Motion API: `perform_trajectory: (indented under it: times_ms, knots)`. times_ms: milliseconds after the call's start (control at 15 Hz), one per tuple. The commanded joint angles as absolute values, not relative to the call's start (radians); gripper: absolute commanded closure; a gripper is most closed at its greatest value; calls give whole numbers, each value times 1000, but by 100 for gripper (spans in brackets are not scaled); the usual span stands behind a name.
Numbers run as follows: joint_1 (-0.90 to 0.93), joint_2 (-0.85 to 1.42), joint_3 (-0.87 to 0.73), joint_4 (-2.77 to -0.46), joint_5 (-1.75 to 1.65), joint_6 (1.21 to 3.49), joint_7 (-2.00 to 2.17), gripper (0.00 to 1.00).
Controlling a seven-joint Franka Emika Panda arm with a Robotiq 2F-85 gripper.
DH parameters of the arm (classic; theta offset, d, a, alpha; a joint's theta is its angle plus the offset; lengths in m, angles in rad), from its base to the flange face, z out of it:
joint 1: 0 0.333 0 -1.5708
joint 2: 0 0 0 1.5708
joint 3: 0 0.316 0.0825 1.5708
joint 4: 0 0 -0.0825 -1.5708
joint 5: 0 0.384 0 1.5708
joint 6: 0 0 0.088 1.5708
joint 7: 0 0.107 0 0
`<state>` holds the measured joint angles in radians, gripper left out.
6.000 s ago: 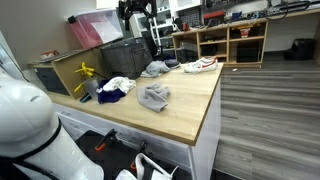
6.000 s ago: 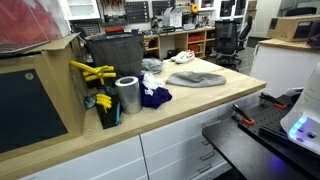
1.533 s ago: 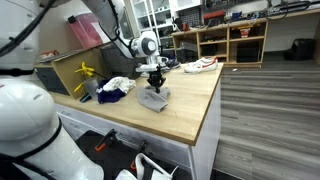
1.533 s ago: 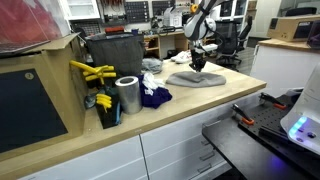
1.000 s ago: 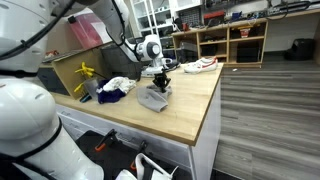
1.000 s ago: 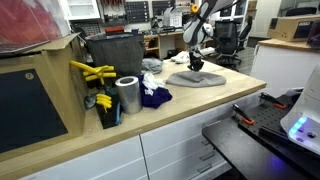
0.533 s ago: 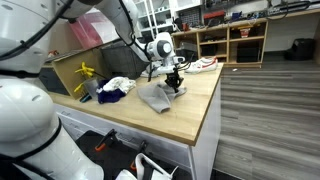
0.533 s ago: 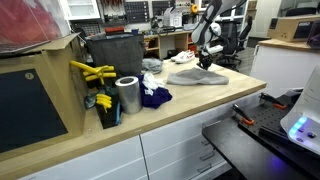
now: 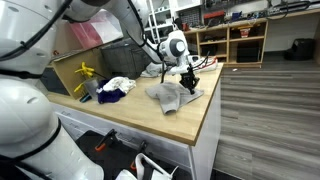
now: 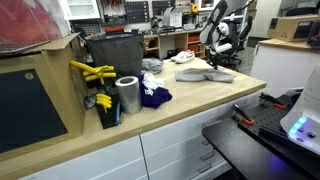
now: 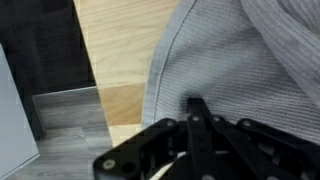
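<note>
A grey knitted cloth lies on the wooden worktop and shows in both exterior views, stretched toward the table's edge. My gripper stands straight down on the cloth's end nearest that edge, shut on a pinch of the fabric. In the wrist view the black fingers meet in one closed tip pressed into the grey cloth. Bare wood and the table's edge lie just beside them. The arm hides part of the cloth's gripped end.
A white and blue pile of cloths, another grey garment and a white shoe lie further back. A metal can, yellow tools and a dark bin stand by the wall. Floor drops off past the table's edge.
Over the last second my shut gripper has moved sideways toward the table's edge, dragging the grey cloth along and stretching it out. The other things have stayed put.
</note>
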<state>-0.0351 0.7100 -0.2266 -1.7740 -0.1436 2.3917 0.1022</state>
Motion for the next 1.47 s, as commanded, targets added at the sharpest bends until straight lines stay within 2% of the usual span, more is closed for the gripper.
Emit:
perform_trajectory:
  times_ms: [0, 200, 267, 333, 667, 1000, 1400]
  knots:
    - [-56, 773, -254, -1709, -175, 2398, 154, 100]
    - [-79, 762, -246, -1687, -156, 2364, 143, 100]
    - [-84, 737, -239, -1696, -154, 2349, 124, 74]
    - [-89, 718, -232, -1705, -152, 2340, 113, 73]
    - [-102, 485, -177, -1832, -149, 2241, -30, 35]
    - [-135, 277, -96, -1908, -110, 2012, -272, 1]
    - [-149, 148, -98, -1990, -125, 1854, -460, 0]
